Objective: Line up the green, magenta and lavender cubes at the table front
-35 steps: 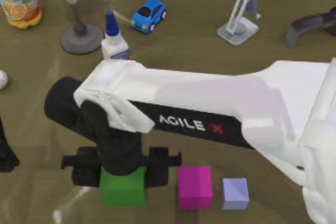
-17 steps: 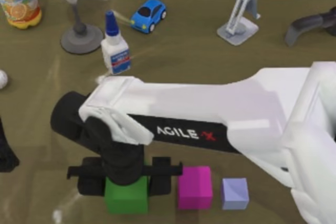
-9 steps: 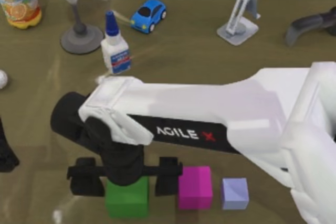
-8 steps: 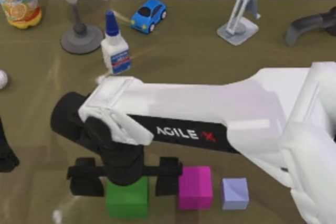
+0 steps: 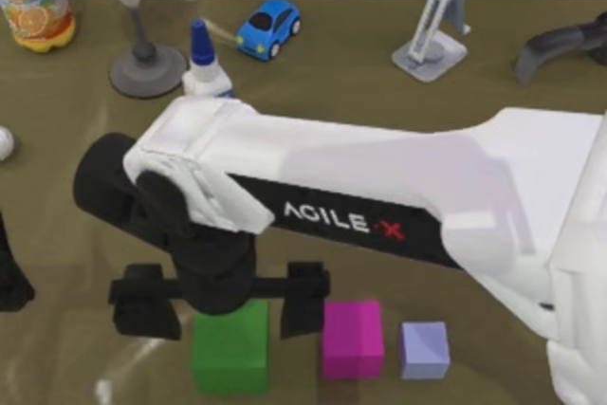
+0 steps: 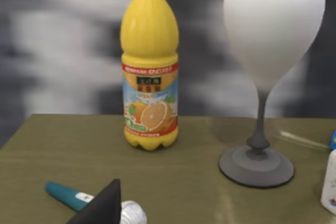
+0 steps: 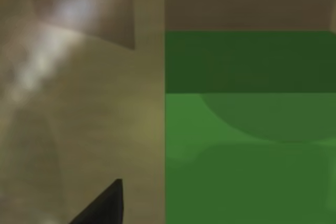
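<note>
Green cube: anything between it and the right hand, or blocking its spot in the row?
Nothing visible. The right hand is open right above the green cube, which sits on the table in line with the magenta cube and lavender cube.

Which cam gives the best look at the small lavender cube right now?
The top view. The small pale lavender cube sits fully visible at the table front, to the right of the mid-sized magenta cube. The right wrist view shows only the large green cube and tabletop; the left wrist view faces the orange juice bottle, no cubes.
</note>
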Available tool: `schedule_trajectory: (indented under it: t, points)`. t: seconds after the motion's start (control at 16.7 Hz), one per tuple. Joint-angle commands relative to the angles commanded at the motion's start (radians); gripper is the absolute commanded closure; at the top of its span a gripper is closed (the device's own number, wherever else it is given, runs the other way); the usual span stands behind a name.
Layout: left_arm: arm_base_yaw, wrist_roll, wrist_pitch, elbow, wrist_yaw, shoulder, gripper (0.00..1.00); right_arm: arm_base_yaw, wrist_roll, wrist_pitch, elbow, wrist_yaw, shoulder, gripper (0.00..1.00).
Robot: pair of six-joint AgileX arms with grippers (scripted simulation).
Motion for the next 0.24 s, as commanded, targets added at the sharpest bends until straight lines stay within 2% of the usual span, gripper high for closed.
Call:
schedule_trajectory:
  t: [0.24]
  points:
    - [0.0, 0.0, 0.0, 0.0, 0.0, 0.0, 0.0, 0.003, -0.003, -0.085, 0.07, 0.0, -0.023, 0.0]
